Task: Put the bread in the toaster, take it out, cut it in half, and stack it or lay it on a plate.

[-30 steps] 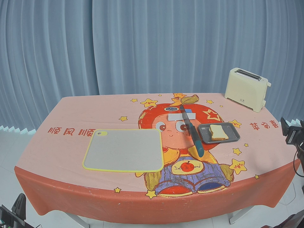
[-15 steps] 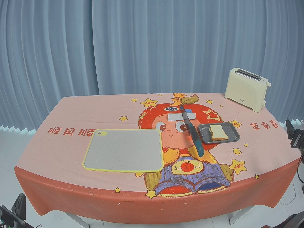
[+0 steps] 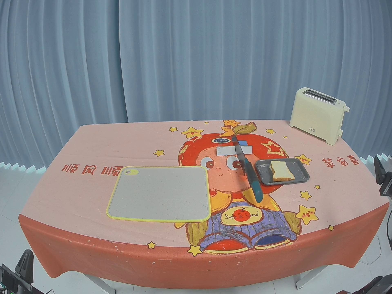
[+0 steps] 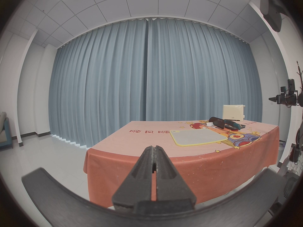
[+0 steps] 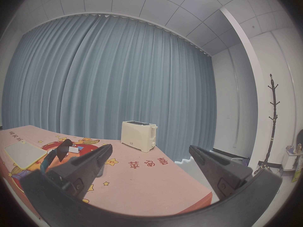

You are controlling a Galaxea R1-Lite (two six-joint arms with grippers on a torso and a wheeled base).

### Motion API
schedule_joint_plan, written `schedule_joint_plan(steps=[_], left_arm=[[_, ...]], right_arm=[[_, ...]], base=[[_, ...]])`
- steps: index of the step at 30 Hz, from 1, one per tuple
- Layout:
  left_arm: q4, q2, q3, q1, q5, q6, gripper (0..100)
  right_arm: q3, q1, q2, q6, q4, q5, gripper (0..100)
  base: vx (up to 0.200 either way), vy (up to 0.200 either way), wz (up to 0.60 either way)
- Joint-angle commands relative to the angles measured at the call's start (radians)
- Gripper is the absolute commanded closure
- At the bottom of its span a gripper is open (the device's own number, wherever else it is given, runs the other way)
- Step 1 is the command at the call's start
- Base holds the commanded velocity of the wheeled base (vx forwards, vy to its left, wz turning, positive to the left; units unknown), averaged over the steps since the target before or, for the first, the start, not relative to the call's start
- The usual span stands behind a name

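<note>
Head view: you have the bread (image 3: 281, 170), one pale square slice with a tan crust, lying flat in a shallow grey tray (image 3: 303, 177), rectangular with rounded corners, right of the table's middle. The toaster (image 3: 318, 115), a smooth cream box with one long slot on top, stands at the far right corner, well apart from the tray. A knife (image 3: 248, 169), with a dark blade and a teal handle, lies slantwise just beside the tray's left rim, its blade crossing a small white rectangle (image 3: 225, 150). The cutting board (image 3: 160, 193), matte grey with a yellow-green rim and rounded corners, lies flat to the left of the knife. All of this rests on a salmon-pink tablecloth (image 3: 102, 152) printed with a cartoon figure and stars. Left wrist view: your left gripper (image 4: 154, 152) hangs off the table's side, its two black wedge-shaped fingers pressed together tip to tip. Right wrist view: your right gripper (image 5: 150, 148) sits off the table's right side, its black fingers spread wide apart, with the toaster showing across the cloth between them.
</note>
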Motion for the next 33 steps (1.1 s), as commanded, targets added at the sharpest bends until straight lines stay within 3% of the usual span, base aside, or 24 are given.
schedule_joint_plan(steps=[1, 14, 24, 33], left_arm=[[0.000, -0.016, 0.016, 0.000, 0.001, -0.001, 100], [0.000, -0.016, 0.018, 0.000, 0.001, -0.002, 100], [0.000, -0.016, 0.018, 0.000, 0.001, -0.001, 100], [0.000, -0.016, 0.018, 0.000, 0.001, -0.001, 100]], right_arm=[[0.018, 0.000, -0.028, 0.000, 0.001, 0.000, 0], [0.053, 0.000, -0.093, -0.008, 0.001, 0.009, 0], [0.082, 0.000, -0.159, -0.009, 0.018, 0.043, 0], [0.082, 0.000, -0.264, -0.011, 0.131, 0.061, 0]], base=[[0.000, 0.000, 0.00], [0.000, 0.000, 0.00], [0.000, 0.000, 0.00], [0.000, 0.000, 0.00]])
